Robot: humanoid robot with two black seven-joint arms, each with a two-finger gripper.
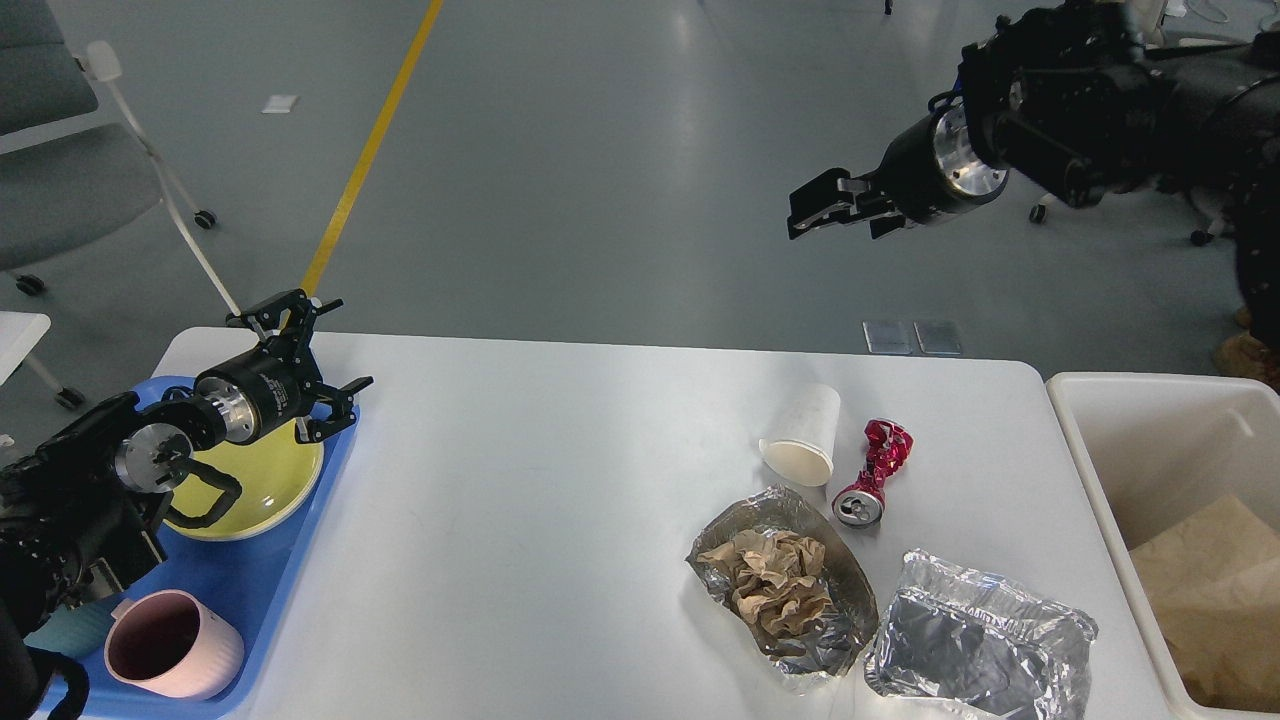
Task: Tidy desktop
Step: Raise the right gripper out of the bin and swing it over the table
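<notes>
Bright, even overhead light and a sharp frame throughout; soft sheen streaks the grey floor beyond the right gripper's fingers, the foil trays glint hard well below them, and faint shadows sit under the cup on the desktop

Bare desktop centre offers open passage; paper cup, crushed can and foil trays crowd the right
</notes>
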